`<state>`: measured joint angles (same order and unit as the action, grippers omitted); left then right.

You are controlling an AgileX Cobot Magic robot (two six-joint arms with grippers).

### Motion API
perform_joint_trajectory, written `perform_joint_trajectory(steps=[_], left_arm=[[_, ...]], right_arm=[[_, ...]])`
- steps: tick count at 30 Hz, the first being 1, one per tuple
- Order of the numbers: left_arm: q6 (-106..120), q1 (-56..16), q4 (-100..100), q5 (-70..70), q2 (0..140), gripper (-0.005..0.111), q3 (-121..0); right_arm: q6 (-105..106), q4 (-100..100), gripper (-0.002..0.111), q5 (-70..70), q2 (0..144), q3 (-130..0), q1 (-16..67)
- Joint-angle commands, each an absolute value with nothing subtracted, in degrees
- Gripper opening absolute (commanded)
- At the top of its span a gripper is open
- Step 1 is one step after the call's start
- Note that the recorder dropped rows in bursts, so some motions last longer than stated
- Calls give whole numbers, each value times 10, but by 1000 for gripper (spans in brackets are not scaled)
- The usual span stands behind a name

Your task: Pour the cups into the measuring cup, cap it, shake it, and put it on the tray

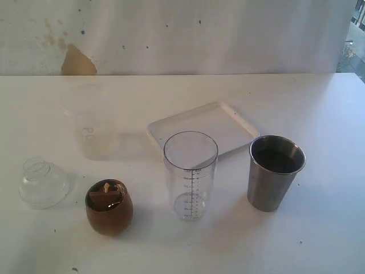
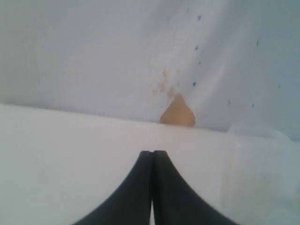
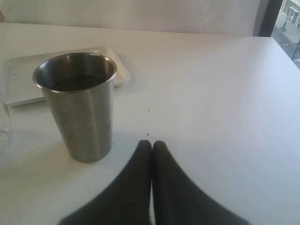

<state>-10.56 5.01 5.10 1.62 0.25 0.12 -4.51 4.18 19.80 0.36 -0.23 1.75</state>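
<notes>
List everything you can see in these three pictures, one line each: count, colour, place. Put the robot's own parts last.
measuring cup: one, clear with black markings, mid-table, in front of the tray
wooden cup: one, brown, left of the measuring cup
steel tumbler: one, silver, right of the measuring cup
tray: one, white, behind the measuring cup
dome lid: one, clear, far left
frosted cup: one, translucent, left of the tray
table: one, white
wall: one, whitish, behind the table
left claw: one, black, shut
right claw: one, black, shut, near the steel tumbler

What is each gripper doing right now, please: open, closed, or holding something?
Left gripper: closed, holding nothing.
Right gripper: closed, holding nothing.
</notes>
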Motion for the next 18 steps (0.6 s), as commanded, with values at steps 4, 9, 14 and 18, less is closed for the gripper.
perform_joint_trajectory(steps=[4,9,14,18], left_arm=[[-260,50,65,-246,0,2,0],[-351,50,208,-276,20,54,0],[-440,50,256,-310,85,105,-23],[-485,50,368,-378,160,105,-66]], right_arm=[[-48,45,0,196,0,0,18],[-48,45,0,196,0,0,18],[-48,45,0,196,0,0,18],[-48,45,0,196,0,0,18]])
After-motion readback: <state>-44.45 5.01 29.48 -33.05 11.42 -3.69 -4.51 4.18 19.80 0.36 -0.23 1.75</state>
